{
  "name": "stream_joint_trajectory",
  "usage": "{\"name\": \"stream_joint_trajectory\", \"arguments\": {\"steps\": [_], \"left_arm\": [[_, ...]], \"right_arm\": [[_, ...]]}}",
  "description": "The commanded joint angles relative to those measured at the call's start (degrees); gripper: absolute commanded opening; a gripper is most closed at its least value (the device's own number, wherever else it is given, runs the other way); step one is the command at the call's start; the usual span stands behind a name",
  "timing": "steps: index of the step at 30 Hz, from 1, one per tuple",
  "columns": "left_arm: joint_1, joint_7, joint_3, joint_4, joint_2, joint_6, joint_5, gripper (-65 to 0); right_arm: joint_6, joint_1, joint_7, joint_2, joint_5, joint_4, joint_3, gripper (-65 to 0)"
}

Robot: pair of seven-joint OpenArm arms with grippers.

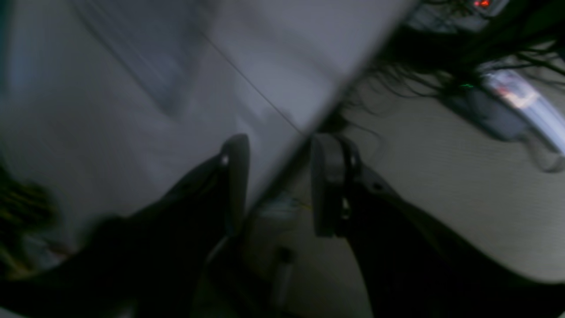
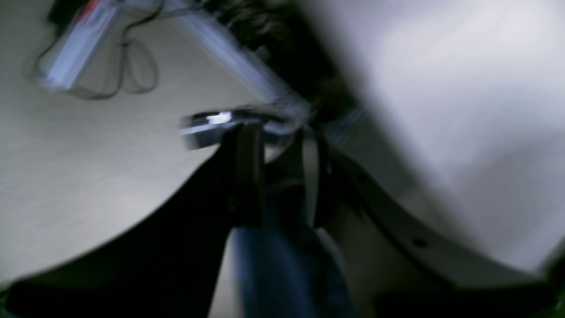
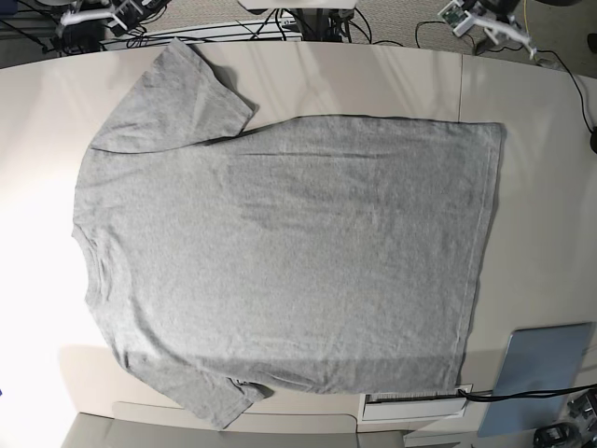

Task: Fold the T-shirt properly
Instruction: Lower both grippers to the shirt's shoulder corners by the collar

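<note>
Your large heather-grey cotton T-shirt [image 3: 289, 261] lies flat mid-table (collar at nine o'clock, hem at three). Left gripper [image 1: 276, 185] and right gripper [image 2: 282, 172]: fingers spread, holding nothing.

A broad, pale beige table [image 3: 550, 168] fills nearly the whole base view, its far edge curving gently and a seam running across the surface on the right. Light falls unevenly: the left end is washed almost white, while a soft shadow band lies along the near edge. Beyond the far edge, dark cables [image 3: 233, 28] tangle over a light floor [image 3: 205, 9]. At the near right corner a flat blue-grey panel [image 3: 541, 373] rests tilted (a laptop lid, perhaps; too little shows to tell), with a white slotted unit [image 3: 415, 404] just beside it. Both wrist views are dim and motion-blurred, showing dark gripper fingers before pale floor, table edge and cabling.
</note>
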Motion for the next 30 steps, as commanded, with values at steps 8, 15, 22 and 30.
{"name": "stream_joint_trajectory", "arguments": {"steps": [8,15,22,30], "left_arm": [[-9.73,-0.5,-0.15,-0.42,-2.4,-3.89,5.44,-39.0],[-19.21,-1.03,-0.15,-6.64,-7.32,-9.64,2.36,-35.8],[-26.99,-6.29,-0.11,-15.17,-8.85,-18.91,-3.58,-35.7],[-32.15,-8.72,-0.11,-22.73,-8.83,-19.39,-3.58,-35.8]], "right_arm": [[-1.55,3.23,-2.73,0.33,-15.37,9.66,0.37,-49.3],[-1.53,6.38,-6.32,0.33,-15.82,9.66,0.37,-48.0],[-1.53,8.57,-5.14,0.35,-15.8,9.66,0.37,-34.3],[-1.55,14.47,-5.2,0.35,-15.72,9.66,0.37,-34.3]]}}
